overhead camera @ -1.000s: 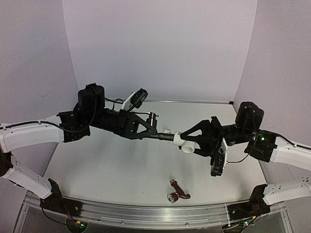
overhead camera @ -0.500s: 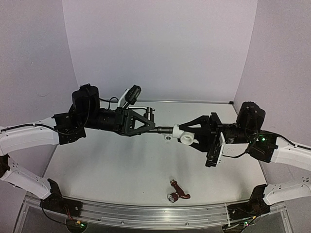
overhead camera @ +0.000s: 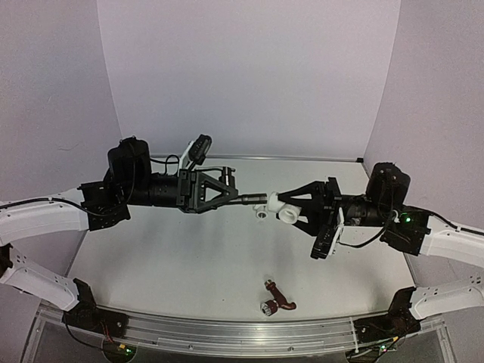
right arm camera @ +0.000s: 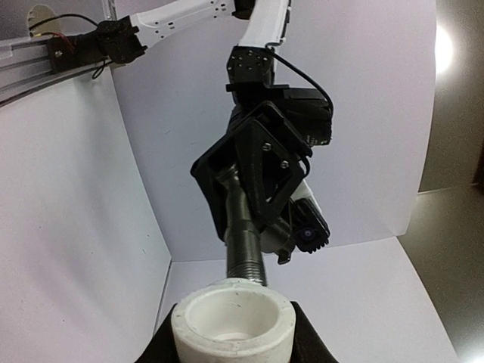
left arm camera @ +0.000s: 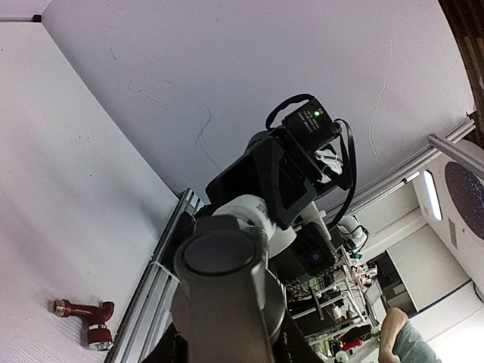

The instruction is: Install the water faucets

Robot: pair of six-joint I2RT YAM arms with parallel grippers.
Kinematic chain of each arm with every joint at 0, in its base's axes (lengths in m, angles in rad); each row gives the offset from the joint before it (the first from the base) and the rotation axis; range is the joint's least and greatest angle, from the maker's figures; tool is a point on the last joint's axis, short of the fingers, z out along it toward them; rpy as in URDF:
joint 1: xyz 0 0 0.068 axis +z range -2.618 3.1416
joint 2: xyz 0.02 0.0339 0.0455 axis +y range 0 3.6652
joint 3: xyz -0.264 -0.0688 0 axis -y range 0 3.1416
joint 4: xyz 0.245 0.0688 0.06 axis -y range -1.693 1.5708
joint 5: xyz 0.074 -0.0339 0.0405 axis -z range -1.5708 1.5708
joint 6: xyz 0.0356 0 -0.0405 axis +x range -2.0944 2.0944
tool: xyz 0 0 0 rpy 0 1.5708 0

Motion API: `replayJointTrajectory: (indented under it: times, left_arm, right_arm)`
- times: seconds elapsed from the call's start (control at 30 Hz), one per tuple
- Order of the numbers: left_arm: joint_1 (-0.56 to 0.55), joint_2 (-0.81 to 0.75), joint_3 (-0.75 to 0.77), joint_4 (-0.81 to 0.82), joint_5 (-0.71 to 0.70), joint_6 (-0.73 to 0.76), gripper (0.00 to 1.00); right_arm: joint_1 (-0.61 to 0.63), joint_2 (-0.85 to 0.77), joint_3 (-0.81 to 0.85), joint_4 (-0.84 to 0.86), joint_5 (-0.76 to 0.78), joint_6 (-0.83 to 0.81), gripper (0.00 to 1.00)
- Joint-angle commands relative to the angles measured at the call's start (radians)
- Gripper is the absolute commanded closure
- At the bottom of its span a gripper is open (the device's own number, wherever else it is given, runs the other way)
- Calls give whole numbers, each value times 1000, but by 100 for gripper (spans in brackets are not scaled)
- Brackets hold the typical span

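Left jaws clamped dark tap (overhead camera: 250,198), threaded end meeting white elbow fitting (overhead camera: 282,207) gripped by right jaws. On desk (overhead camera: 174,257) near front edge lay red-brown tap (overhead camera: 278,301).

High rear camera overlooks table (overhead camera: 189,257); wrist views face each other.

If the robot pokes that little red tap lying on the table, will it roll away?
Probably not far. The red tap is bent, with a stub sticking out sideways, so it would likely wobble or spin rather than roll. It looks hard and stiff, not bendy. Its silvery round end looks ridged, so it might not be slippery to pinch.
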Motion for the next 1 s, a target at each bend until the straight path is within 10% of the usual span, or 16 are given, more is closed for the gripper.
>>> replayJointTrajectory:
  times: [0.0,0.97]
  left_arm:
    - [-2,-10,40,62,107,4,100]
    - [-6,29,76,-27,257,-32,100]
  right_arm:
    - [1,-42,-25,36,-118,-175,100]
    - [2,35,57,-55,-331,-562,100]
